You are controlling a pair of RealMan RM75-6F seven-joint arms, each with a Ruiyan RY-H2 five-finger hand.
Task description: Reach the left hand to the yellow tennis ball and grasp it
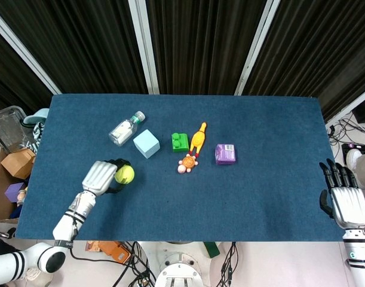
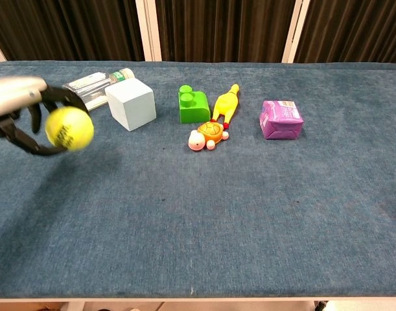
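Left hand (image 1: pixel 100 177) at the near-left part of the desk (image 1: pixel 260 197), dark fingers (image 2: pixel 29 141) curled around the ball (image 1: pixel 123 174), which it holds clear of the desk surface in the chest view. Silver back of the hand faces up; the left forearm (image 1: pixel 71 215) runs from the hand back over the near desk edge. Right hand (image 1: pixel 346 200) just off the right desk edge, back up, fingers extended and slightly apart, holding nothing.
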